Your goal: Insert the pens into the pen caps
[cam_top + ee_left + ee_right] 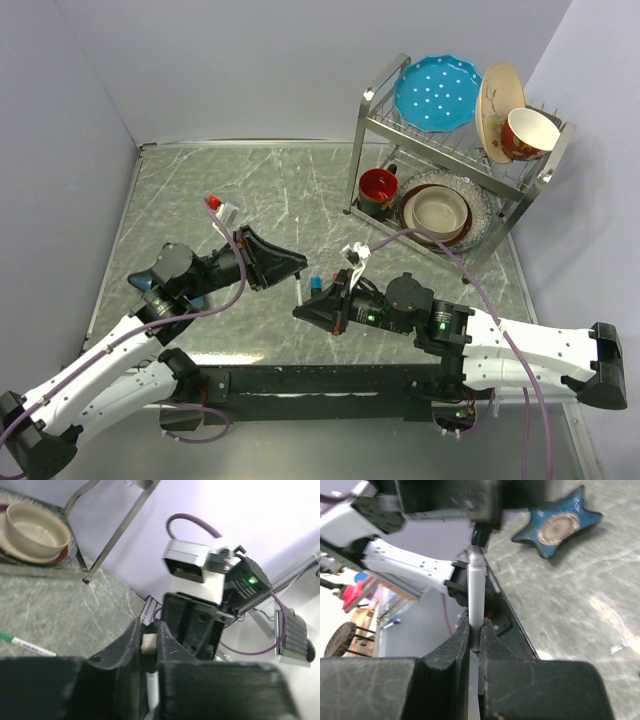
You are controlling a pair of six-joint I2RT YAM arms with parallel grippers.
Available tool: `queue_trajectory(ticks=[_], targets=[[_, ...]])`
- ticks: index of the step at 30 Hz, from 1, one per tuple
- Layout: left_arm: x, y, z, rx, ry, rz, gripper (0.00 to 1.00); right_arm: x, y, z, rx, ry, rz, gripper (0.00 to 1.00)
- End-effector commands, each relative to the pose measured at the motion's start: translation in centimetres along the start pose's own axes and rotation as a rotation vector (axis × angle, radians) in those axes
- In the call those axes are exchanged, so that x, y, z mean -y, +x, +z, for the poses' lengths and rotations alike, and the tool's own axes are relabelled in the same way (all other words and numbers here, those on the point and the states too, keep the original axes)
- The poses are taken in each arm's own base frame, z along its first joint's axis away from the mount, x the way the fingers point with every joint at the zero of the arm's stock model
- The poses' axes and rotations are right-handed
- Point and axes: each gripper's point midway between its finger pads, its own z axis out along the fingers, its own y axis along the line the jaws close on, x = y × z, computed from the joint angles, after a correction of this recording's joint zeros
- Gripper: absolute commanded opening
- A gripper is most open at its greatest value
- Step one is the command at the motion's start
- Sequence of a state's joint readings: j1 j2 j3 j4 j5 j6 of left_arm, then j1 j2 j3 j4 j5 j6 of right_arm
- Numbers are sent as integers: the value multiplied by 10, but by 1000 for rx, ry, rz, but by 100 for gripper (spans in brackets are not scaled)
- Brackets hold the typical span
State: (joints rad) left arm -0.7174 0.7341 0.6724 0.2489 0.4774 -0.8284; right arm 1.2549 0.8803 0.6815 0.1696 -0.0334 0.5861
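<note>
At the middle of the marbled table, just ahead of the arm bases, the right gripper was clamped tight on the barrel of a thin white pen. The pen's far end ran into the left gripper, whose jaws stood narrow, pinched on a whitish part of that same pen. A small blue piece, cap or tip unclear, sat just beside both grippers. A green-tipped pen lay on the table, and a dish rack stood at the far right.
</note>
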Motion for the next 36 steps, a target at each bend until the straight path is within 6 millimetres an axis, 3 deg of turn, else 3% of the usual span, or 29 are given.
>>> queue_trajectory(ticks=[1,5,13,19,22,28,36], targets=[[18,2,-4,-12,99,32,5,-13,-40,-4,132,1,-19,0],[13,17,-7,-42,115,2,1,-24,-72,-12,196,15,-49,0],[16,29,-12,-62,161,-59,1,-20,-83,-11,238,46,-94,0],[-5,55,-6,-181,102,-150,1,-15,-103,-13,270,108,-185,0],[-18,75,-9,-240,60,-181,1,-21,-129,-16,309,135,-206,0],[-20,83,-15,-224,53,-125,1,-23,-161,-15,362,161,-202,0],[-33,114,-15,-273,44,-156,1,-12,-193,-10,414,181,-186,0]])
